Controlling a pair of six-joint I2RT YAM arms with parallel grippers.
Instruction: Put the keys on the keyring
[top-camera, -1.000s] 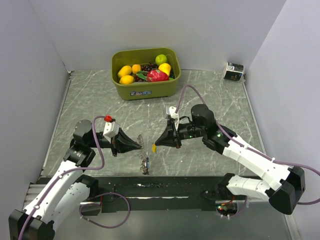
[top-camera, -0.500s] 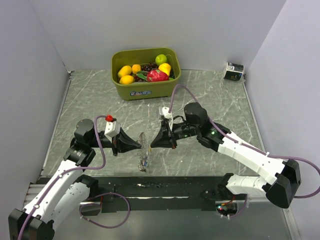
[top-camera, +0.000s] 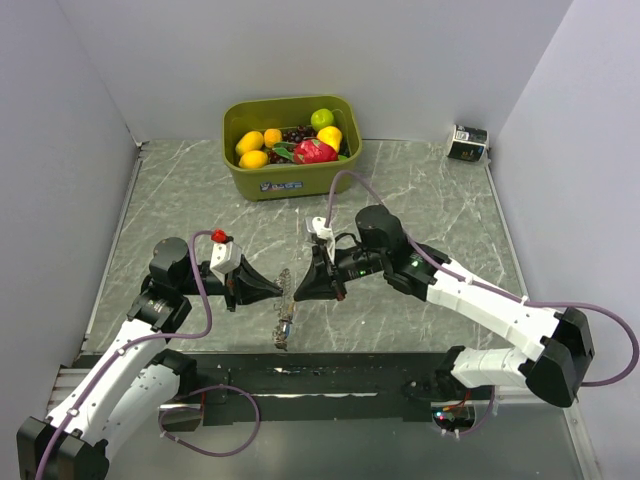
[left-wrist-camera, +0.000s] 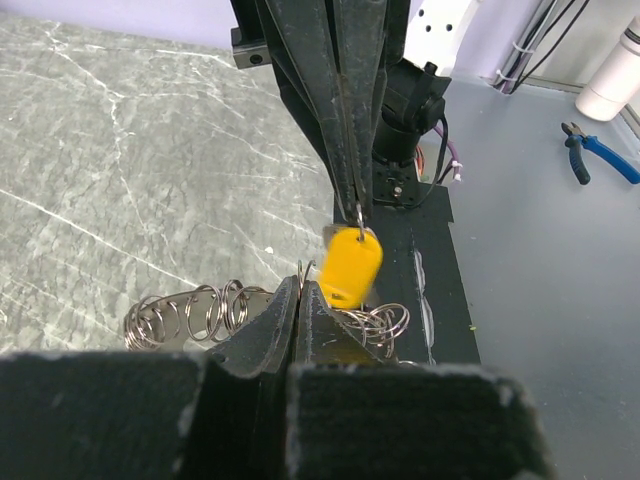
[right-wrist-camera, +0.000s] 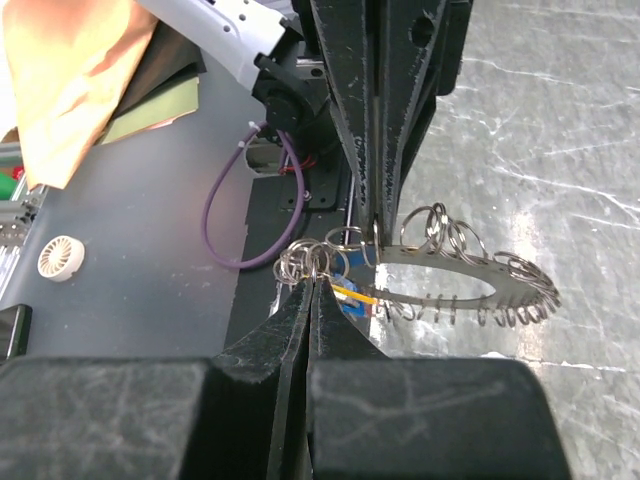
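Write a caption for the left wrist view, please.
Left gripper pinches the keyring while the right gripper holds a yellow key close beside it, above the marble table.

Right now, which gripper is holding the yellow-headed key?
The right gripper, reaching in from the right: the yellow key hangs from its shut tips. The left gripper instead pinches the metal strip of key rings.

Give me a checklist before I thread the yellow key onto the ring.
1. Left jaws shut on the keyring: ok.
2. Right jaws shut on the yellow key: ok.
3. Key head brought up to the left jaws' tips: ok in the left wrist view.
4. Ring's split opened to take the key's hole: cannot tell.
5. Gap between the two arms' jaws: small. They nearly meet in the top view.
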